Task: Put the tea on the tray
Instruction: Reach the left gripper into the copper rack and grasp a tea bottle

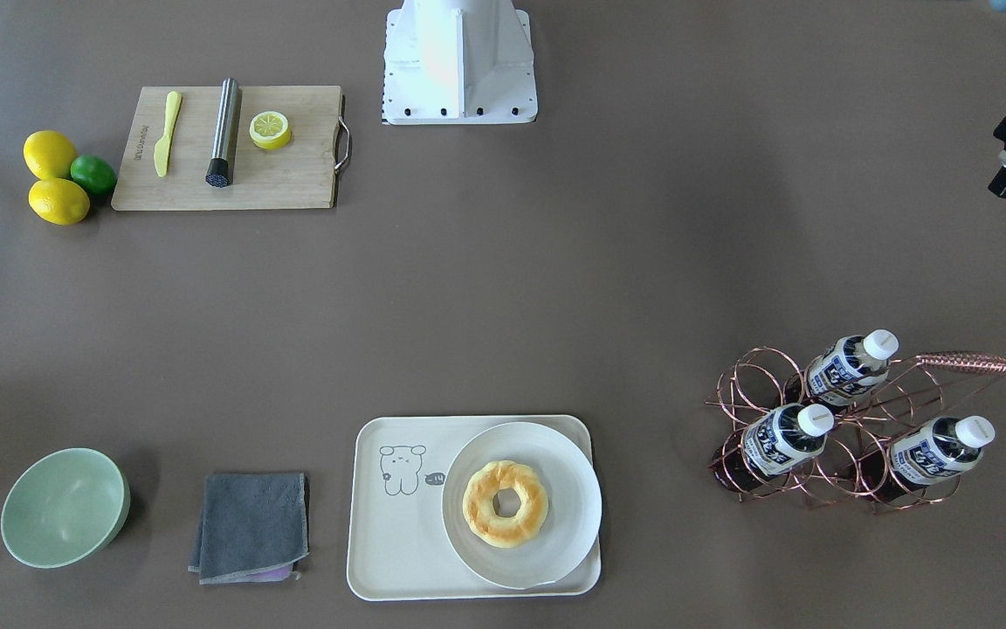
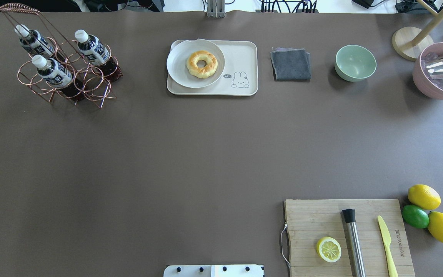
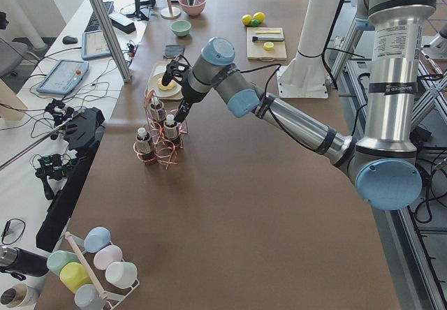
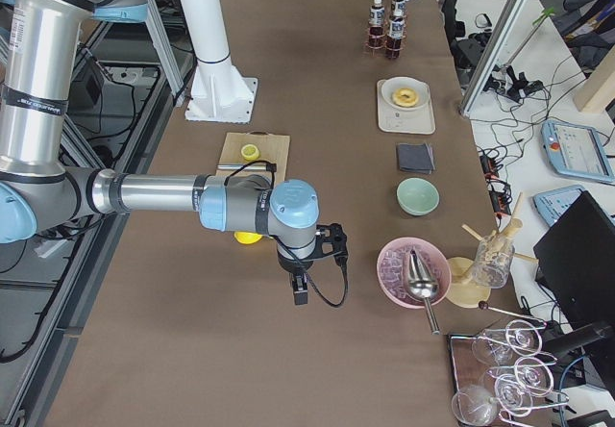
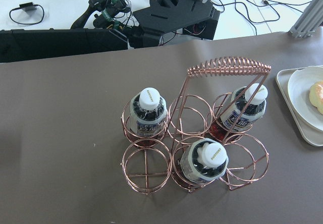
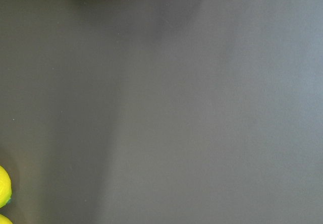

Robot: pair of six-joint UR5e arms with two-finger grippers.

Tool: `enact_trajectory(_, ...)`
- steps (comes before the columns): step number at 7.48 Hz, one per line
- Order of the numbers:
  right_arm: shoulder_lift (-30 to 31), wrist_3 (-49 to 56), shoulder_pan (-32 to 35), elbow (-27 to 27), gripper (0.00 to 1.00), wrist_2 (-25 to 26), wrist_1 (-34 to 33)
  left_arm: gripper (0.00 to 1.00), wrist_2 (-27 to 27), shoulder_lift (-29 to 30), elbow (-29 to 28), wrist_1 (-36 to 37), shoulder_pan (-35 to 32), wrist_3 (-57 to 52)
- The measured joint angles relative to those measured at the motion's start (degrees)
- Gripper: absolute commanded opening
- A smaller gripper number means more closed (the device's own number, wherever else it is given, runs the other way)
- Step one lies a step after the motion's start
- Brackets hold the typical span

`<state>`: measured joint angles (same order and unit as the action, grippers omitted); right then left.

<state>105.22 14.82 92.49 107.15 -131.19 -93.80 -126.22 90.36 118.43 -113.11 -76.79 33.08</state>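
Three tea bottles with dark tea, white caps and navy-and-white labels stand in a copper wire rack. They also show in the left wrist view. The cream tray with the drawn bear holds a round white plate with a doughnut. My left gripper hangs above the rack, apart from the bottles; I cannot tell whether it is open or shut. My right gripper hovers over bare table near the lemons; its state cannot be told.
A grey cloth and a green bowl lie beside the tray. A wooden cutting board holds a lemon half, a steel muddler and a yellow knife; lemons and a lime sit beside it. A pink ice bowl stands far right.
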Motion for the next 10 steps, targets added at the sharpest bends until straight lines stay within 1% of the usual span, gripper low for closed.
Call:
enact_trajectory(1,0.02,0.10,-0.02,-0.03,1.00,-0.16,-0.02,0.98,3.68,1.68,-0.84,-0.01,3.03,0.26)
enact_trajectory(4,0.13,0.27,-0.02,-0.04,1.00,-0.33,-0.06,0.97,9.16,9.41,-7.50,0.04,8.29,2.94)
enact_trajectory(6,0.16,0.29,-0.03,-0.04,1.00,-0.38,-0.06,0.97,14.84,11.55,-10.51,-0.27,13.85,5.18)
enact_trajectory(8,0.16,0.30,-0.03,-0.04,1.00,-0.38,0.00,0.97,17.09,13.31,-13.23,-0.51,16.34,7.32)
enact_trajectory(10,0.16,0.30,-0.02,-0.02,1.00,-0.38,-0.01,0.97,16.98,14.03,-14.74,-0.64,17.12,7.98)
